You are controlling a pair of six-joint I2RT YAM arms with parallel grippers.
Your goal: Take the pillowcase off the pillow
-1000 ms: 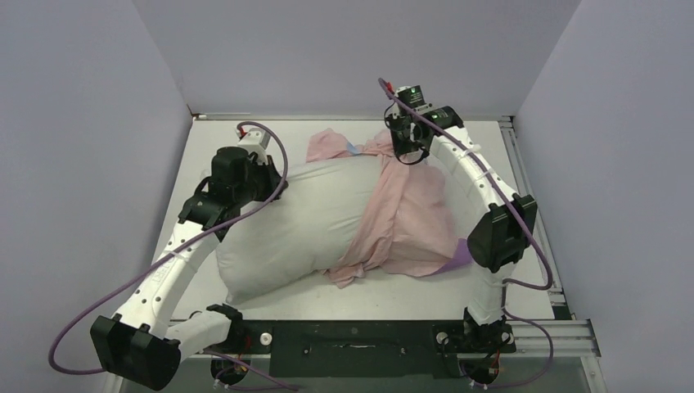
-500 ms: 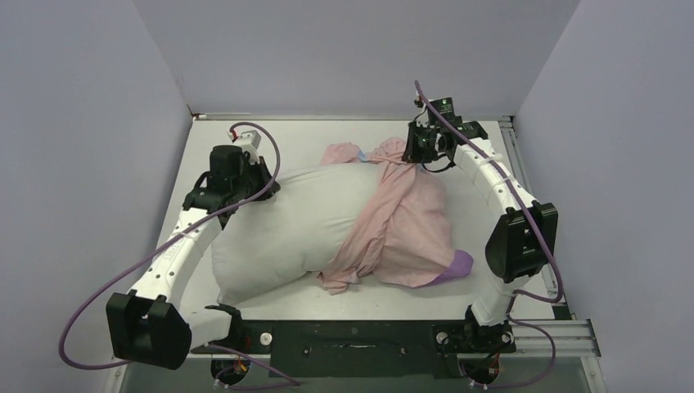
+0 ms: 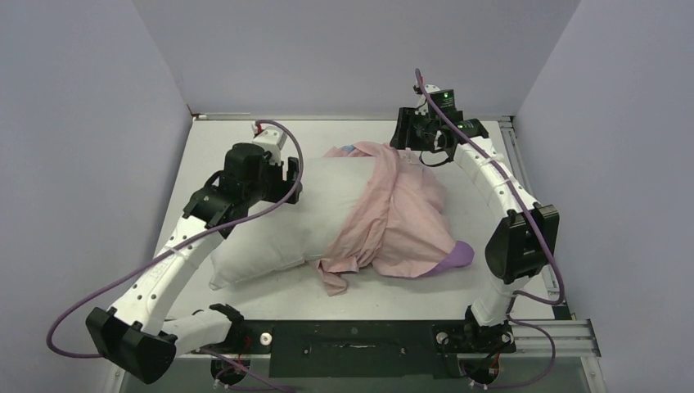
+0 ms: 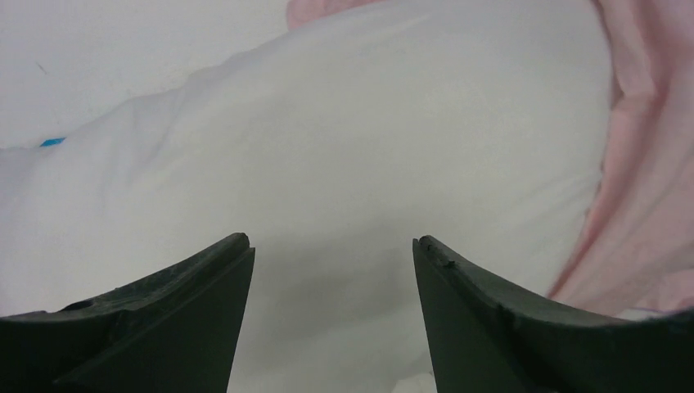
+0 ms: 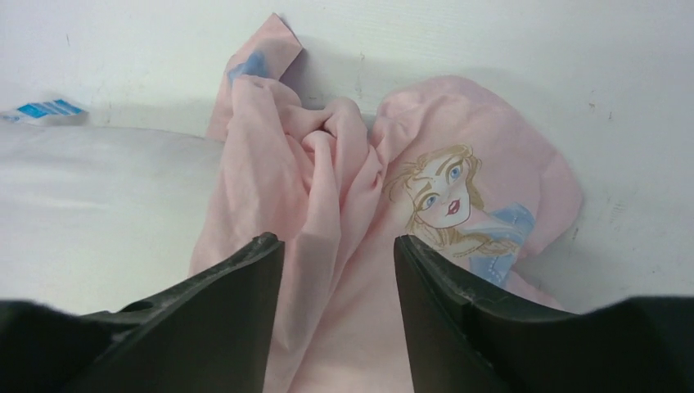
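Since spread across most of the table (image 3: 327, 135), worth taking the pillow (image 3: 278, 225) first: lies slantwise from near left to far right, bare and white along the left part, right end buried under the pillowcase (image 3: 405, 221). Looks plump, soft and bulky rather than heavy. Likely to sag, roll or drag along if tugged, so probably best pinned by pressing down on the bare left half.

Then the pillowcase: turned pale pink side out, rumpled in folds over the pillow's right end, with a purple corner (image 3: 458, 258) peeking out on the table at the near right and a printed girl's face (image 5: 446, 196) showing at the far edge. Thin, limp, light; no danger of breakage, some of slipping out of a shallow pinch. Best taken at the bunched ridge of folds (image 5: 327, 135) by the far edge, several layers at once, then pulled rightward, away from the pillow.

Left gripper (image 4: 331, 246): fingers spread wide over bare white pillow, pinching nothing. Right gripper (image 5: 340, 241): fingers likewise parted, poised over the pink folds, clamped on nothing.
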